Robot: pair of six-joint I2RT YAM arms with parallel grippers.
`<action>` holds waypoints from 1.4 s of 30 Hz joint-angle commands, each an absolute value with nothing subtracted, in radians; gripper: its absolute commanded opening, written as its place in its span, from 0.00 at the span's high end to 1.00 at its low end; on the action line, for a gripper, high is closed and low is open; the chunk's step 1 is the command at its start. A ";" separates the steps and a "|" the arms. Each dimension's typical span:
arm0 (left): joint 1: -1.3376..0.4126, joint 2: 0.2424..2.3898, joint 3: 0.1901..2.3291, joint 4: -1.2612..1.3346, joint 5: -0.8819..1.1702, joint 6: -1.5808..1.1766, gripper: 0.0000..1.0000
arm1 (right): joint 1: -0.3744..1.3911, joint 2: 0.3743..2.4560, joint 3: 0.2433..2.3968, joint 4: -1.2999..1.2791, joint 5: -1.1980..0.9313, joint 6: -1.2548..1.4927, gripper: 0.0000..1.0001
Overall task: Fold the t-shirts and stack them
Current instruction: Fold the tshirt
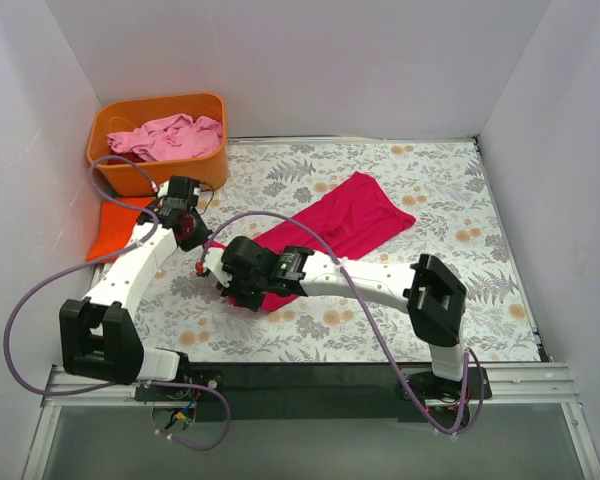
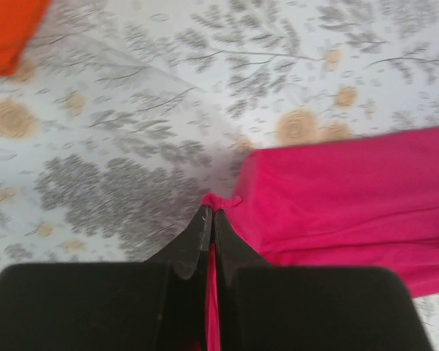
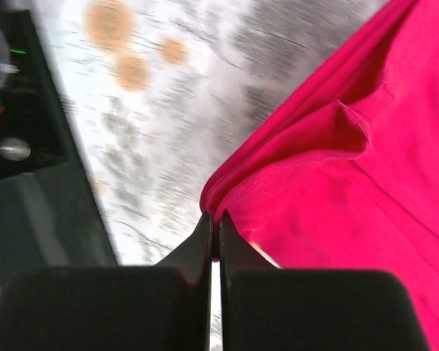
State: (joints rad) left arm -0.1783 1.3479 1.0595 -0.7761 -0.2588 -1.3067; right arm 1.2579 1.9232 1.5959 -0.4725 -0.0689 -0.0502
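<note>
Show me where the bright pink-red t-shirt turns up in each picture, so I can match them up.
Top view: the magenta t-shirt lies mid-table, running diagonally down-left to both arms' tips.
Left wrist view: it fills the right side, with a corner pinched in the shut left jaws.
Right wrist view: it fills the right side, with its edge pinched in the shut right jaws.
Shared landmark: the flowered table cover beneath it in all three.
</note>
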 commanded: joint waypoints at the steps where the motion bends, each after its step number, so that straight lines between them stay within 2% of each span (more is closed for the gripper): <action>1: -0.231 1.464 1.190 -0.707 -0.177 -1.330 1.00 | 1.207 1.861 1.517 -0.554 0.064 -0.089 0.99; 9: -0.336 1.721 1.374 -0.580 -0.061 -1.414 1.00 | 1.033 1.776 1.411 -0.552 0.291 -0.196 0.99; 19: -0.373 1.920 1.509 -0.433 0.063 -1.419 1.00 | 0.942 1.778 1.351 -0.519 0.452 -0.244 0.99; 26: -0.396 1.968 1.532 -0.330 0.112 -1.404 1.00 | 0.924 1.804 1.293 -0.462 0.581 -0.256 0.99; 37: -0.428 2.017 1.513 -0.259 0.118 -1.402 1.00 | 0.900 1.842 1.235 -0.413 0.630 -0.232 0.99; 39: -0.431 2.031 1.503 -0.255 0.100 -1.404 1.00 | 0.900 1.856 1.221 -0.400 0.635 -0.230 0.94; 40: -0.433 2.034 1.502 -0.253 0.092 -1.405 1.00 | 0.900 1.859 1.215 -0.385 0.638 -0.226 0.85; 42: -0.434 2.043 1.503 -0.244 0.081 -1.399 0.88 | 0.900 1.868 1.209 -0.379 0.644 -0.222 0.80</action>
